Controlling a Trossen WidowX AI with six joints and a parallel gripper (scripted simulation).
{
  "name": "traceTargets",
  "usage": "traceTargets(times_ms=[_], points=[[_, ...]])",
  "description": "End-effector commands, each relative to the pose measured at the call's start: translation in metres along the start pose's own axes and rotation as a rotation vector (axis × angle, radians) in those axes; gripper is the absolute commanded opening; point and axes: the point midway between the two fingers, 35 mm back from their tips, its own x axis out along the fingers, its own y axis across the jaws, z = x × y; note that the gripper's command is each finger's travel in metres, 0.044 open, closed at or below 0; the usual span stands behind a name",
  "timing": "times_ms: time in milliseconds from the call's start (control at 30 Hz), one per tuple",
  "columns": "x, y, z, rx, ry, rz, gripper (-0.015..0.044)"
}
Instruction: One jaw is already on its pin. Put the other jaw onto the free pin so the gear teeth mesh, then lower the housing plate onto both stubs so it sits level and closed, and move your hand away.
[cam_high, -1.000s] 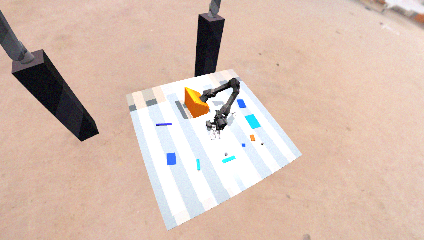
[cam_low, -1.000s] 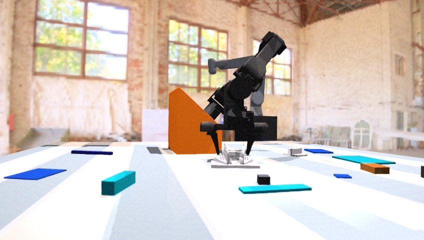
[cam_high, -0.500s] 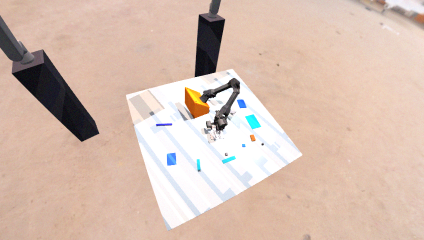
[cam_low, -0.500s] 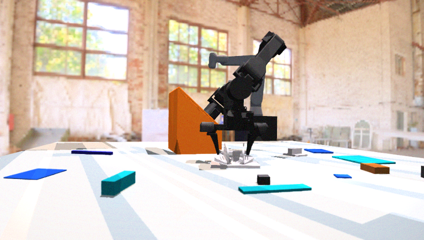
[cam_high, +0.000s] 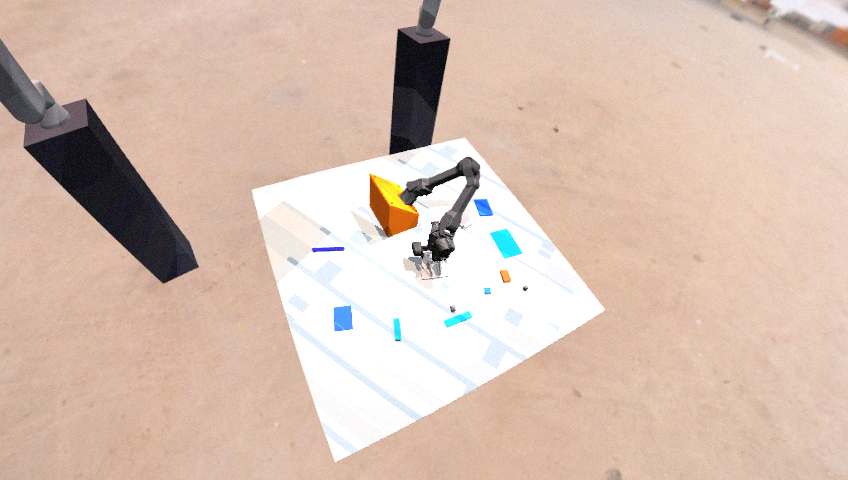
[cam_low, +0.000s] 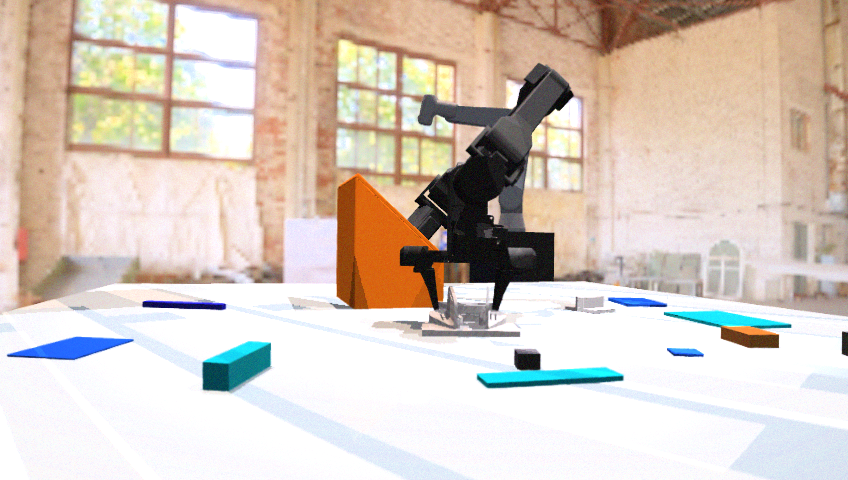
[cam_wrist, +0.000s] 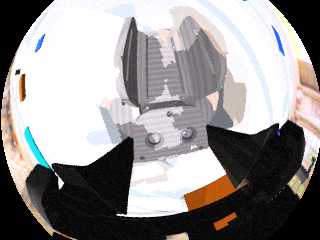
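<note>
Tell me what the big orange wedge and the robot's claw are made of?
Orange wedge: maybe painted wood or plastic, matte; flat, evenly coloured sides.
Claw: probably plastic or coated metal, dark and dull; its black shows hardly any shine.

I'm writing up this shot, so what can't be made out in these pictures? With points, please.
- Exterior: the claw (cam_high: 433, 261) (cam_low: 467, 306) (cam_wrist: 170, 135) meets the gray assembly (cam_high: 429, 274) (cam_low: 437, 333) (cam_wrist: 165, 117), but contact points are too small to tell.
- Top: the claw and arm partly cover the assembly.
- Wrist: whether gear teeth mesh is too small to tell.
- Exterior: a black block (cam_low: 845, 343) is cut off by the right edge.
</note>
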Motion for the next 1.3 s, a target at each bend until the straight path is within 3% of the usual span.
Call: traceTargets(times_ms=[0,1267], points=[[0.0007,0.0007,-0.0004,0.002,0.002,0.004,0.0351],[-0.0015,0.0008,0.0004,0.002,0.002,0.004,0.0351]])
